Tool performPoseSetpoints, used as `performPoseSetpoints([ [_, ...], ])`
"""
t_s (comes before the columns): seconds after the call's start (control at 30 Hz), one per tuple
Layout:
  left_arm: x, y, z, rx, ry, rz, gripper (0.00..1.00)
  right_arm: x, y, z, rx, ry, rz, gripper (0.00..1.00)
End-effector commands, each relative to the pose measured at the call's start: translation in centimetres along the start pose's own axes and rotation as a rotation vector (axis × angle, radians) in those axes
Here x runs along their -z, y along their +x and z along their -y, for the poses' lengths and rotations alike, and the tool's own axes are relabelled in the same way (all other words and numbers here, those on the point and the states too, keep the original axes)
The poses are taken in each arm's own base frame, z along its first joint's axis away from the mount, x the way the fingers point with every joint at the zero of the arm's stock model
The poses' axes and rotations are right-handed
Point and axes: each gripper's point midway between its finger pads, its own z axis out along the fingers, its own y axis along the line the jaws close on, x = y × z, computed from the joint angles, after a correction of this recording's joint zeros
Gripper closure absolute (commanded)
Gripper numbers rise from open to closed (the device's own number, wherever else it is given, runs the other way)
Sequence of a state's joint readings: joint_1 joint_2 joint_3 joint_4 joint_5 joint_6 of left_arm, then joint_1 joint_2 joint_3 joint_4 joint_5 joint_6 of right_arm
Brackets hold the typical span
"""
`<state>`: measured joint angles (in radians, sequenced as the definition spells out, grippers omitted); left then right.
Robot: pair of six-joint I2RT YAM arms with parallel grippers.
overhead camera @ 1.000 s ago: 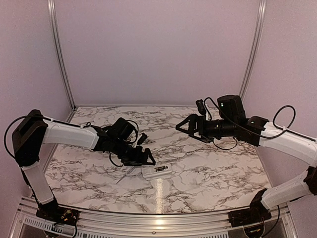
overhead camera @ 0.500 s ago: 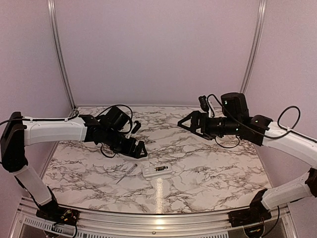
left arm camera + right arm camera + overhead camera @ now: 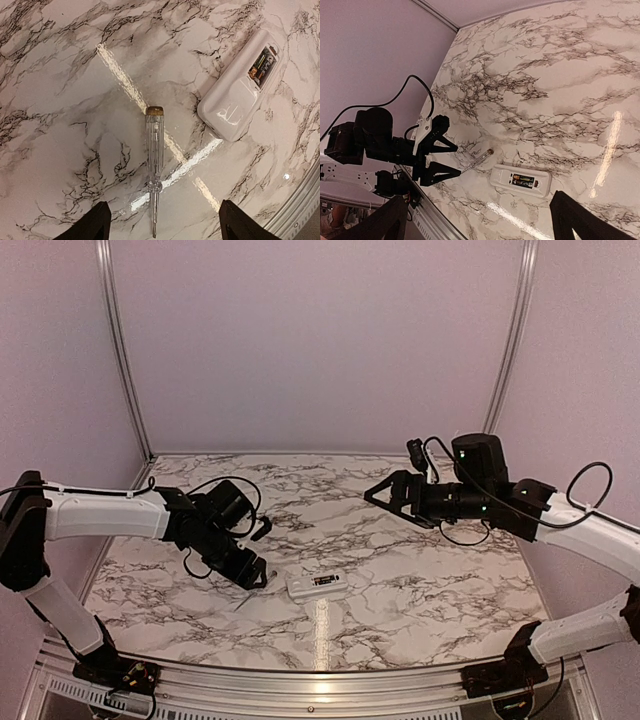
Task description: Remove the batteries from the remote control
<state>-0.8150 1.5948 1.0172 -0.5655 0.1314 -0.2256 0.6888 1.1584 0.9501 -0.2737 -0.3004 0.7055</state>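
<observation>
target: remote control point(image 3: 240, 85) is laid recess-up near the middle of the near edge, batteries point(image 3: 262, 65) are seated in it | left gripper point(image 3: 162, 222): spread, empty, held over the pale stick point(image 3: 153, 165) near the remote | right gripper point(image 3: 372, 496): spread, empty, raised toward the right edge | advice: stick is judged best pinched across mid-barrel, tip left free for levering

left claw point(image 3: 258, 578) splayed low, right claw point(image 3: 378, 496) splayed

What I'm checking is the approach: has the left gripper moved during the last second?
Yes. The left gripper has shifted leftward, away from the stationary remote control, widening their gap.
</observation>
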Motion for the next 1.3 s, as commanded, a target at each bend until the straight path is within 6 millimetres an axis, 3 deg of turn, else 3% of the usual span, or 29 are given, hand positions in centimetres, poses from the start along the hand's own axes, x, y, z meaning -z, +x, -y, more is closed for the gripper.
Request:
performPoseSetpoints([
  [0.0,-0.6,1.6,0.1,-0.051,0.014,-0.052,0.26,-0.1,-0.3,0.1,-0.001,0.013,-0.003,0.02],
  [0.33,-2.6,2.5,0.2,-0.078,0.038,-0.106,0.39,-1.5,-0.5,-0.2,0.014,0.008,-0.048,0.01],
  [0.6,-3.5,3.0,0.2,-0.09,0.045,-0.134,0.55,-1.7,-0.3,0.0,0.013,0.014,-0.06,0.02],
  [1.03,-5.1,3.0,-0.5,-0.095,0.0,-0.17,0.67,-2.8,-0.5,-0.2,0.042,0.008,-0.086,0.02],
  [1.27,-5.9,3.5,-0.4,-0.108,-0.002,-0.193,0.87,-3.1,-0.5,-0.1,0.06,0.012,-0.1,0.02],
])
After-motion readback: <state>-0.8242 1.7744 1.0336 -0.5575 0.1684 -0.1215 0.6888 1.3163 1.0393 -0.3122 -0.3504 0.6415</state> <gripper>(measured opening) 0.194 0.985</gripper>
